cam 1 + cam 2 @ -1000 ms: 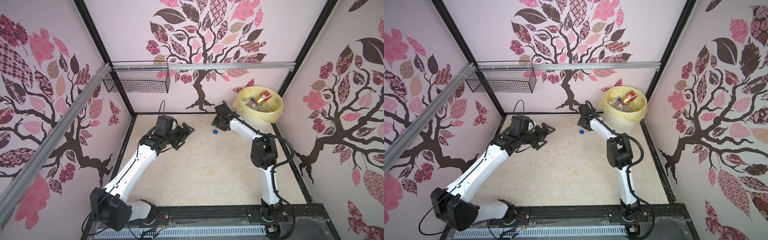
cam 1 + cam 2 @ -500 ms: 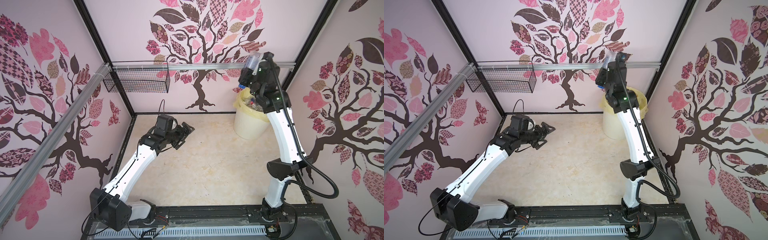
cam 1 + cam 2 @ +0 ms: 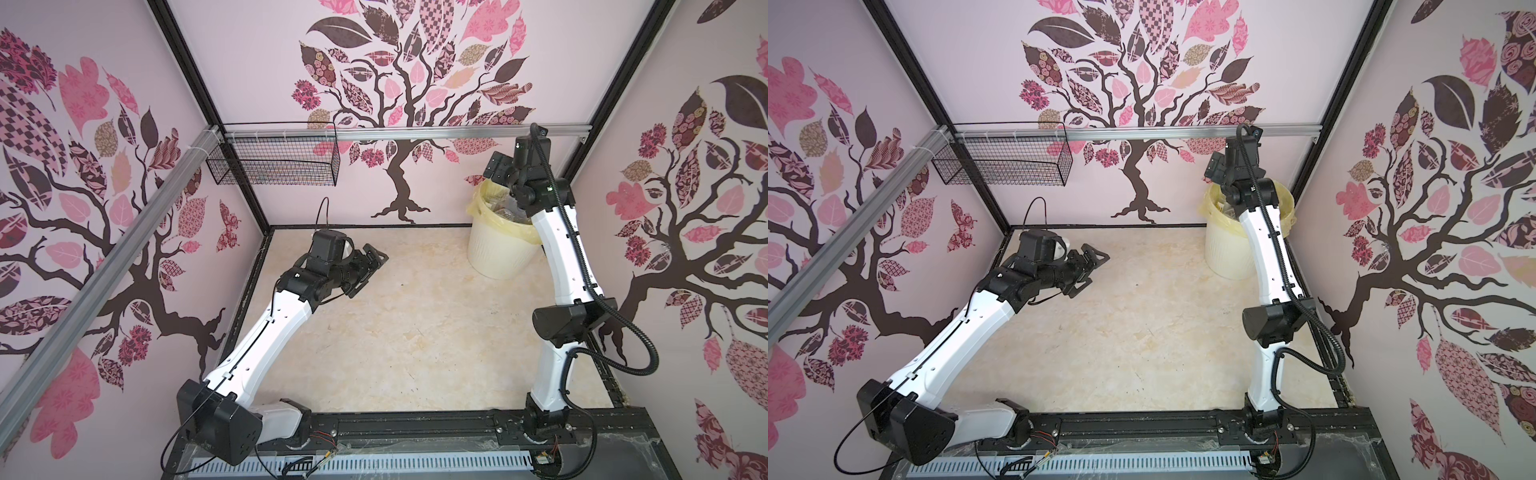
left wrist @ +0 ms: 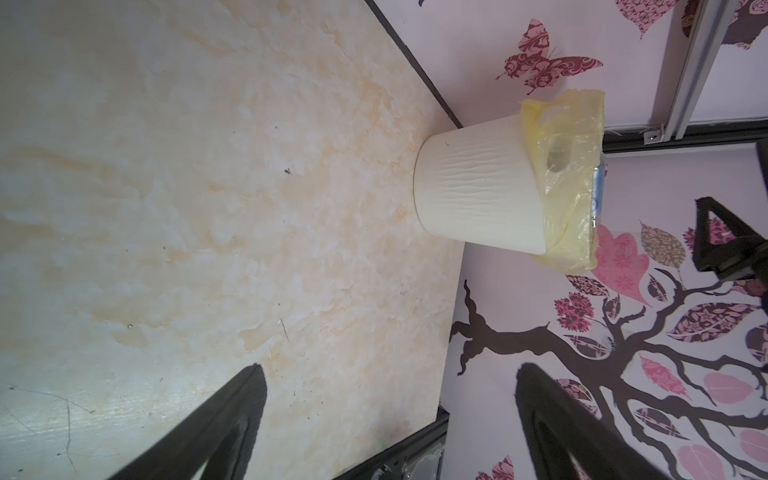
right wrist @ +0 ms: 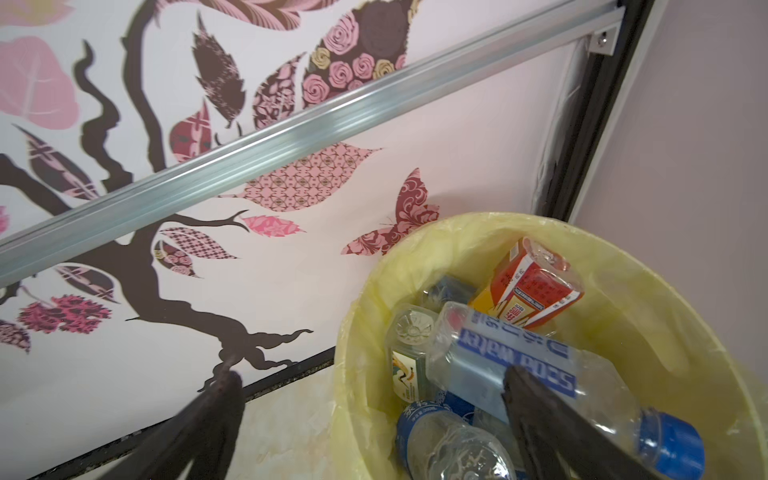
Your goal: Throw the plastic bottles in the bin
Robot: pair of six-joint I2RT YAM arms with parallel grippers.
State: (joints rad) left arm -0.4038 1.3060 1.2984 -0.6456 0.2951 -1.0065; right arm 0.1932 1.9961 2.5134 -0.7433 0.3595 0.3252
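Note:
The bin [image 3: 498, 253] [image 3: 1229, 253], white, ribbed and lined with a pale yellow bag, stands in the back right corner. In the right wrist view several plastic bottles lie inside it: a clear one with a blue label [image 5: 519, 361], a red-gold labelled one [image 5: 532, 286] and another blue-labelled one [image 5: 444, 440]. My right gripper [image 3: 498, 166] [image 3: 1214, 170] [image 5: 370, 376] hangs above the bin's rim [image 5: 457, 232], open and holding nothing. My left gripper [image 3: 370, 270] [image 3: 1096, 266] [image 4: 390, 368] hovers over the floor at the left, open and empty, facing the bin [image 4: 478, 195].
A black wire mesh basket [image 3: 274, 166] hangs from the aluminium rail [image 3: 415, 133] on the back wall at the left. Patterned walls close the cell on three sides. A black base rail [image 3: 415, 424] runs along the front.
The right arm rose from the floor with a blue-capped bottle, carried it above the bin and opened its jaws; the bottle is now in the bin. The left arm has not moved.

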